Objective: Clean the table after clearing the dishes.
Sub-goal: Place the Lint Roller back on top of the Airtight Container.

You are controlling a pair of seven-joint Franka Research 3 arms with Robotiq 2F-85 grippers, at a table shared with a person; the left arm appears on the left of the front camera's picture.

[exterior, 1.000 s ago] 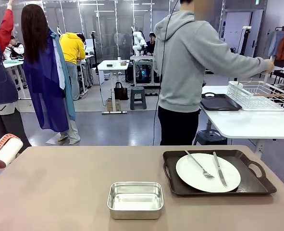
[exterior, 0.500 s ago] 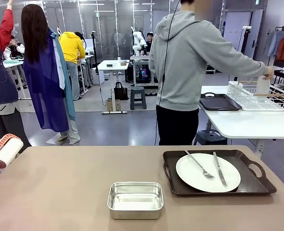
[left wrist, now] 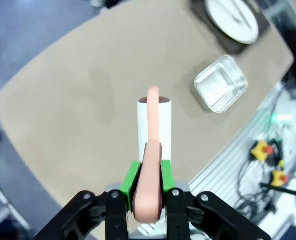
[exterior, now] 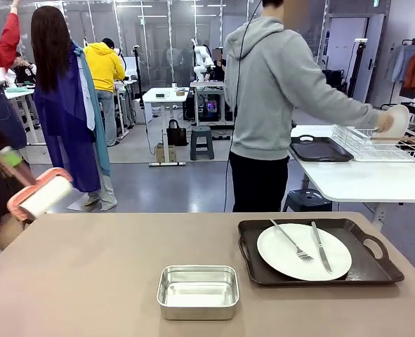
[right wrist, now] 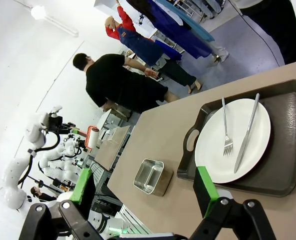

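Now pinching the lint roller by its handle with left gripper above the table left edge; holding right gripper spread wide, empty, facing the table.

The lint roller, clamped in the left gripper, has swung up and inward above the table at its far left corner. The person's hand now holds what looks like a white plate at the dish rack.

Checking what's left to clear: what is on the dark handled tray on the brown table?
On the dark rectangular handled tray sits a round white plate, with a steel fork and steel knife side by side on it. The tray floor under the plate is covered.
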